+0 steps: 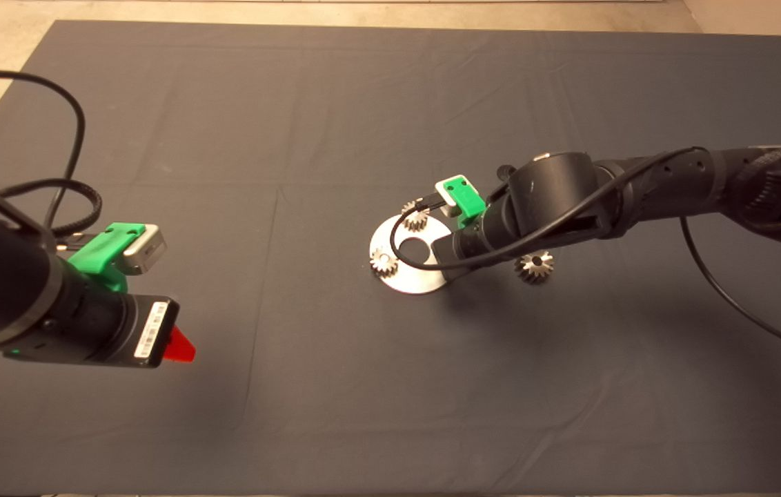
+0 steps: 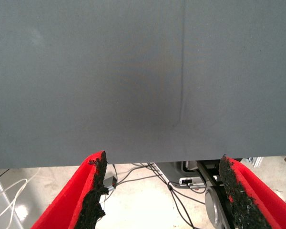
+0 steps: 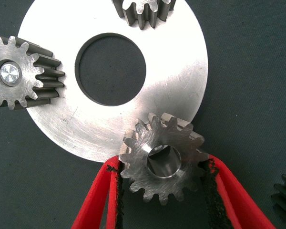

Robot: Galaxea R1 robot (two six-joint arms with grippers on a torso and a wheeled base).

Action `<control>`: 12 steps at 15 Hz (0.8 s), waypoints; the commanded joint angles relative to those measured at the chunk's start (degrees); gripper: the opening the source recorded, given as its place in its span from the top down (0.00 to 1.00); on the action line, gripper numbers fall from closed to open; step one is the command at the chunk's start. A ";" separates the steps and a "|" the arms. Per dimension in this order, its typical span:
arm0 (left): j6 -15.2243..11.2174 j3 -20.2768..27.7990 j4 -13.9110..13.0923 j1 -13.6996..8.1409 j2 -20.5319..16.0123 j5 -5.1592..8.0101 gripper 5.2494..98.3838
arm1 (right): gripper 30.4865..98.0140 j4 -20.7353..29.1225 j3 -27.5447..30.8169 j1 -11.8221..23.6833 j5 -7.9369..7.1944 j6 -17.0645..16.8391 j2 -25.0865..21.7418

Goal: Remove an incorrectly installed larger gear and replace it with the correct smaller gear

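Right gripper (image 3: pixel 159 191) is low over the metal disc (image 1: pixel 410 276), at the disc's edge nearest the big gear. Jaws clamped on the small gear (image 3: pixel 161 158): one black pad presses its teeth on each side. The small gear is straight-toothed with an open central hole, slightly tilted, and sits over the rim of the disc, partly over the plate and partly over the dark mat (image 1: pixel 335 386). Whether it rests on a pin or on the plate cannot be told.

The disc is a flat silver ring with a large round hole in the middle, lying on the mat on the tabletop. Two other small gears are on it: one (image 3: pixel 22 73) at the rim with a bright pin end showing in its centre, another (image 3: pixel 143 10) at the rim farther round, cut off by the frame edge.

The big gear (image 1: pixel 535 266), dark with slanted teeth, lies on the mat just beside the disc, apart from it, next to the right arm.

Left gripper (image 2: pixel 164 191) hangs over the mat's near left part, well apart from the disc. Jaws apart, nothing between them. Past the mat edge, the floor with cables shows.
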 commanded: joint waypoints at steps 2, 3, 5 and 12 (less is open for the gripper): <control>-1.45 1.58 1.98 -0.14 0.12 4.98 0.42 | 0.95 -2.09 0.25 0.40 -7.13 -0.11 0.19; -1.45 1.67 1.98 -0.14 0.12 4.98 0.42 | 0.95 -2.09 0.16 0.31 -7.13 -0.11 0.19; -1.62 2.28 1.98 -0.14 0.03 4.98 0.42 | 0.95 -2.87 -0.19 -0.64 -7.13 -0.11 0.62; -2.24 3.19 3.57 0.36 0.03 4.89 0.42 | 0.95 -7.86 -5.44 -3.47 -7.13 -0.11 3.09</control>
